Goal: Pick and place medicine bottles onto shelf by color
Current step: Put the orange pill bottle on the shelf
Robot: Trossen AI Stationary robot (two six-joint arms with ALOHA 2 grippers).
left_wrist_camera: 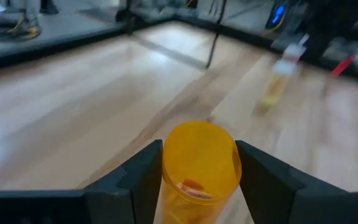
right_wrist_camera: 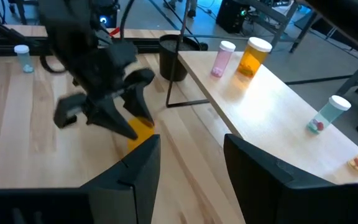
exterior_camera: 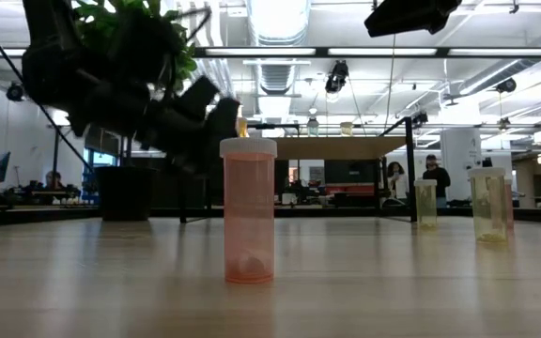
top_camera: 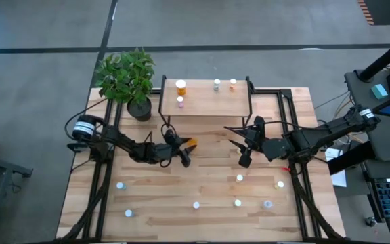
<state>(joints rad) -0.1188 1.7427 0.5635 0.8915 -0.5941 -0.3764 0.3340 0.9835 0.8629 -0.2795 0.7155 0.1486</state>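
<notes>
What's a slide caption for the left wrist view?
Left gripper fingers clamp an orange bottle above the wooden tabletop.

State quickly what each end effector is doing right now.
Left end effector: closed on an orange bottle, above the table in front of the shelf.
Right end effector: open, empty, near the shelf.

The high view looks straight down on the table (top_camera: 202, 183). The low view looks level across it. Both wrist views face forward, close, sharing the tabletop.
</notes>
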